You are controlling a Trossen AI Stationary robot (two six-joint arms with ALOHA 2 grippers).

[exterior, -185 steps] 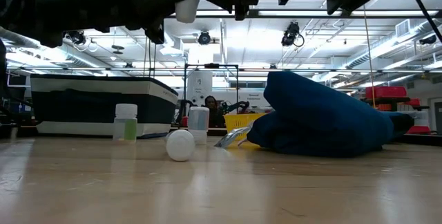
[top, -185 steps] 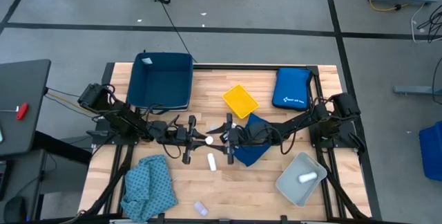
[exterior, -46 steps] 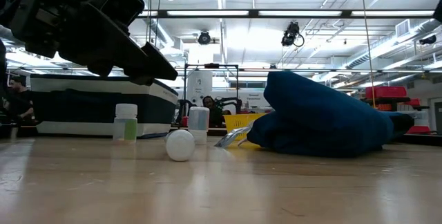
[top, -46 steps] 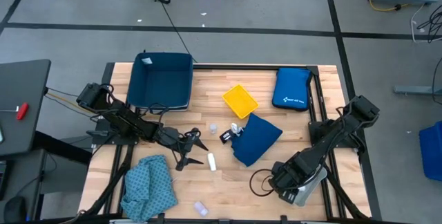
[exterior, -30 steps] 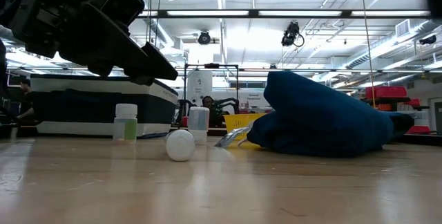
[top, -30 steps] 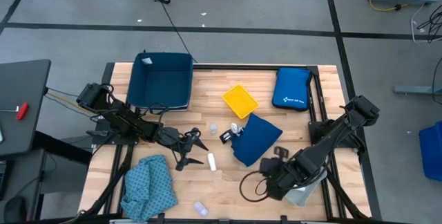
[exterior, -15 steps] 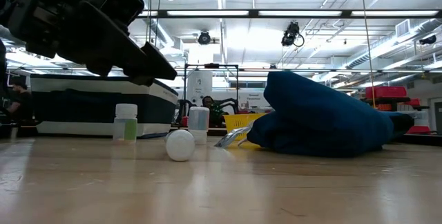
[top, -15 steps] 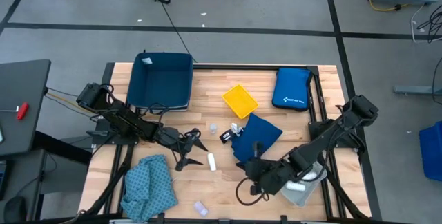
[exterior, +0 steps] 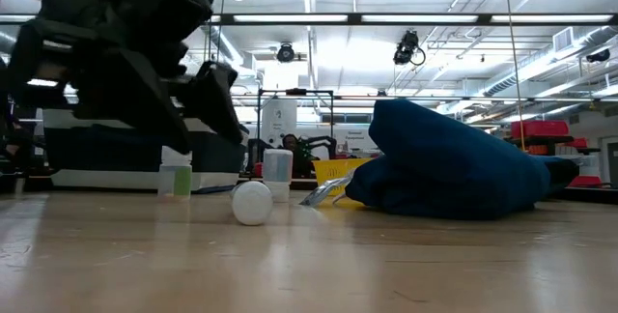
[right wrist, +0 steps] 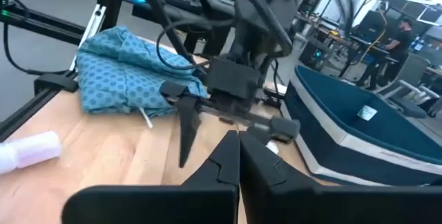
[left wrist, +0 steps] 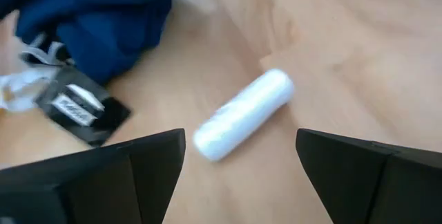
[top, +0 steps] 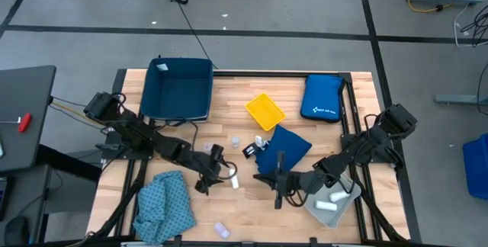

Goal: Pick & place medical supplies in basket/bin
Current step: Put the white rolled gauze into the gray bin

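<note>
A white roll (top: 233, 178) lies on its side on the table, also in the left wrist view (left wrist: 242, 113) and the low view (exterior: 253, 202). My left gripper (top: 219, 172) is open just left of it, its fingers on either side of the roll's line in its wrist view (left wrist: 242, 165), touching nothing. My right gripper (top: 276, 184) is shut and empty beside the navy cloth (top: 280, 152), pointing toward the table's left (right wrist: 238, 144). The teal cloth (top: 164, 205) lies crumpled at the near left. Tiny vials (top: 235, 142) stand mid-table; another (top: 221, 229) lies near the front edge.
A dark blue basket (top: 179, 88) stands at the far left, and a grey bin (top: 339, 182) holding two white rolls (top: 326, 205) at the near right. A yellow tray (top: 265, 110), a royal-blue pouch (top: 322, 97) and a black packet (left wrist: 83, 106) lie around the navy cloth.
My right gripper has swung from over the grey bin toward the table's left and now sits by the navy cloth's near edge. My left gripper has gone down and toward the table's right, closing in on the white roll, still open.
</note>
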